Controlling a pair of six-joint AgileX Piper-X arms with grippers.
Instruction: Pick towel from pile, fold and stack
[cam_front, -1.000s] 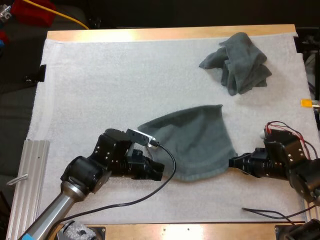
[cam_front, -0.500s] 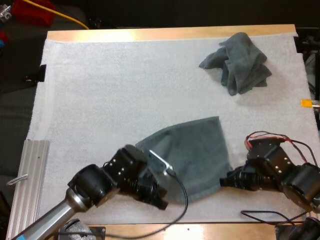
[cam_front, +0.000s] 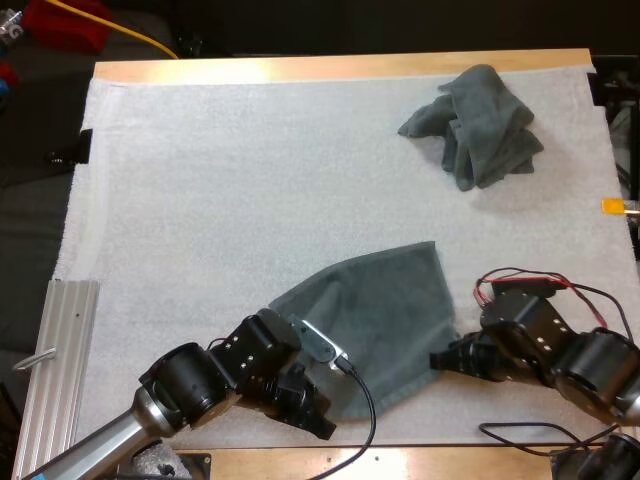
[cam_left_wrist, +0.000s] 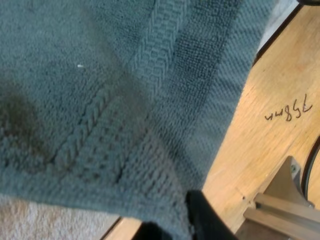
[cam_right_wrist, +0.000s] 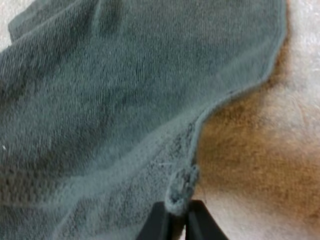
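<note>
A dark grey-green towel (cam_front: 380, 315) lies partly spread on the white mat (cam_front: 230, 190), tapering to a point toward the far side. My left gripper (cam_front: 322, 424) is shut on its near left corner at the table's front edge. In the left wrist view the towel's woven border (cam_left_wrist: 150, 65) hangs over one black finger (cam_left_wrist: 204, 220), partly past the mat onto the wood. My right gripper (cam_front: 441, 360) pinches the near right corner, and its fingers (cam_right_wrist: 199, 223) close on a bunched tip of towel (cam_right_wrist: 179, 190). A crumpled towel (cam_front: 478, 125) sits at the far right.
A ribbed metal rail (cam_front: 58, 370) lies along the mat's near left side. The wooden table edge (cam_left_wrist: 270, 125) with handwriting and a metal bracket (cam_left_wrist: 280, 200) are right by my left gripper. Bare mat stretches across the middle and far left.
Both grippers have pulled the towel toward the near edge of the table. The left gripper swung down to the front edge, and the right gripper moved left and nearer.
</note>
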